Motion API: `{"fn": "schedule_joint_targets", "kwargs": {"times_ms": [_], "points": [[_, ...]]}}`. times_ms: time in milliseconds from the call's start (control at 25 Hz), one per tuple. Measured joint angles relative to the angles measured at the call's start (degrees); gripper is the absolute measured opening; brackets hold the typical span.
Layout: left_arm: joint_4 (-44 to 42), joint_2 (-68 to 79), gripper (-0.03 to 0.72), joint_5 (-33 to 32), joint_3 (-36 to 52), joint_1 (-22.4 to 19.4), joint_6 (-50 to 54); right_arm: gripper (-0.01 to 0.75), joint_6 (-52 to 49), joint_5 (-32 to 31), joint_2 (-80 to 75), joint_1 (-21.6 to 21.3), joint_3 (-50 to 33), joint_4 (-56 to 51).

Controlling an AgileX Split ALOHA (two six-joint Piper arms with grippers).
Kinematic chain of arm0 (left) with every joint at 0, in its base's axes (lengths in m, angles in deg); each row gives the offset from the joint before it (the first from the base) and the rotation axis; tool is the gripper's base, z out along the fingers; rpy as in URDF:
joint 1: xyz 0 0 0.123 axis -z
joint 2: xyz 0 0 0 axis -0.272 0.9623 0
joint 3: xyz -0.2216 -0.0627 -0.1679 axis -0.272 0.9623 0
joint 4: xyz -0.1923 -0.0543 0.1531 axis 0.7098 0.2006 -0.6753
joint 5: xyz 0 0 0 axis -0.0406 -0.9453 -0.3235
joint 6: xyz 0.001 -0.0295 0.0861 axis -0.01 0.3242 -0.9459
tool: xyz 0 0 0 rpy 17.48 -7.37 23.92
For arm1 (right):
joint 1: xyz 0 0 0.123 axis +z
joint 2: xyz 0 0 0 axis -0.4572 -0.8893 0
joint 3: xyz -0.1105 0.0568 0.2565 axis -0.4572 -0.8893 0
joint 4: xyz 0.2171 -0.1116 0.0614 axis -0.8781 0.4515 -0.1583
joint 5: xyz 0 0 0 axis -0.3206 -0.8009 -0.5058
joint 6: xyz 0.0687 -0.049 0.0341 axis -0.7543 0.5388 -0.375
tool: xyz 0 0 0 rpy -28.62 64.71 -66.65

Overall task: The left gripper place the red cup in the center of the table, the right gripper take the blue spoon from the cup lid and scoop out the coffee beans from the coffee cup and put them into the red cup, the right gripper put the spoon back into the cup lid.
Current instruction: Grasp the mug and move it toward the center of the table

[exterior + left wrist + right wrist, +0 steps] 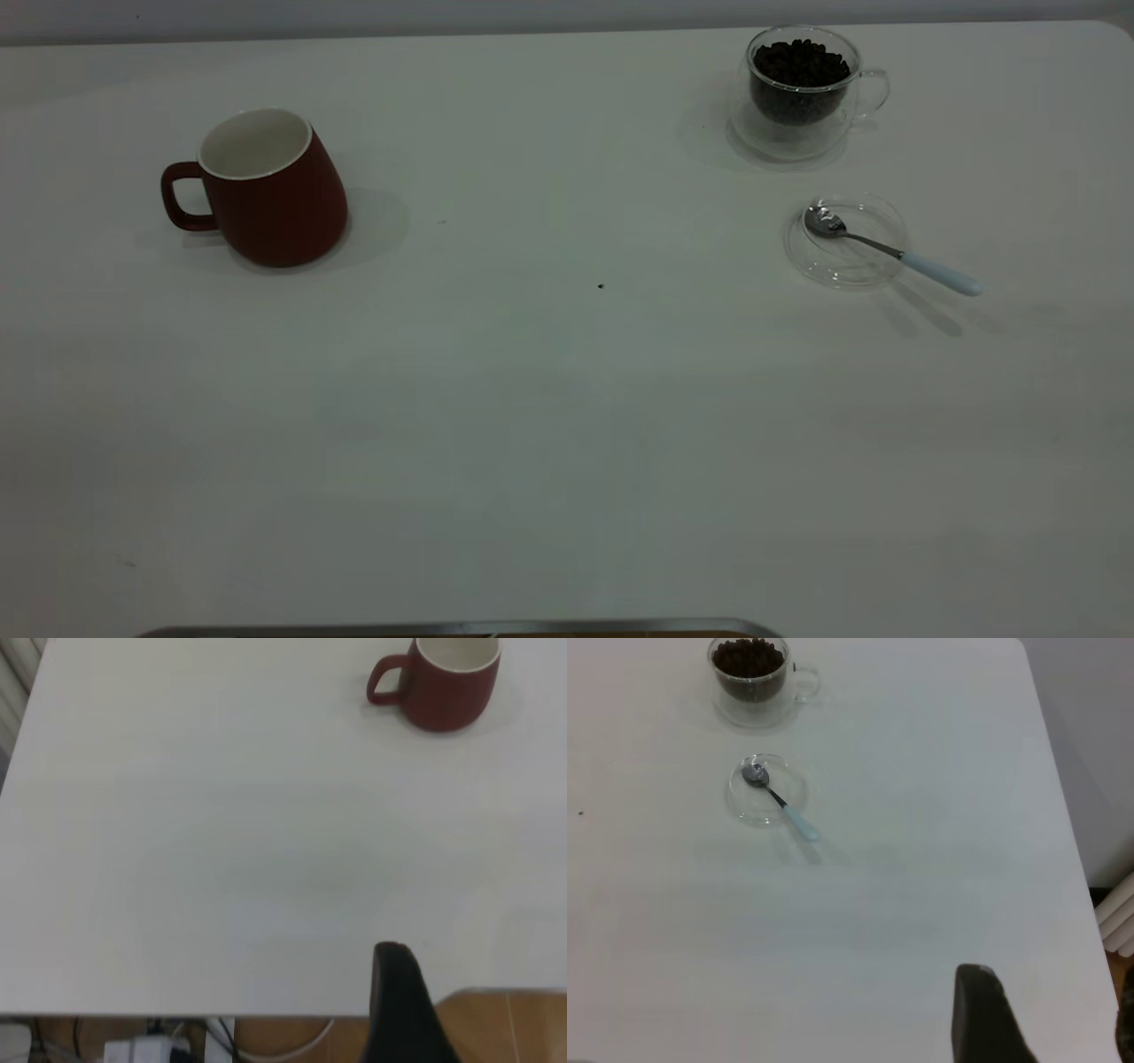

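From outside, we see the red cup upright on the left of the bench, handle pointing outward. Far right, the coffee cup holds coffee beans. Near it lies the lid, the spoon with its bowl in it, handle over the rim.

From the left wrist, we see the left tool well apart from the cup; whether it is spread we cannot tell.

From the right wrist, the right tool hangs far from the spoon, its state likewise unclear.
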Motion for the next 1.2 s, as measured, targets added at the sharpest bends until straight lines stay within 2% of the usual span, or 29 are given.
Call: {"fn": "schedule_joint_targets", "kwargs": {"times_ms": [160, 280, 840, 1200], "points": [[-0.57, 10.61, 0.515, 0.59, -3.95, 0.00, 0.00, 0.398, 0.00, 0.00, 0.00, 0.00, 0.00, 0.00], [-2.03, 22.56, 0.515, 3.36, -8.39, 0.00, -0.05, 0.398, 0.00, 0.00, 0.00, 0.00, 0.00, 0.00], [-3.05, 71.25, 0.515, 29.05, -19.35, 0.00, -3.37, 0.398, 0.00, 0.00, 0.00, 0.00, 0.00, 0.00], [-3.23, 101.18, 0.515, 30.53, -40.12, 0.00, -3.38, 0.398, 0.00, 0.00, 0.00, 0.00, 0.00, 0.00]]}}
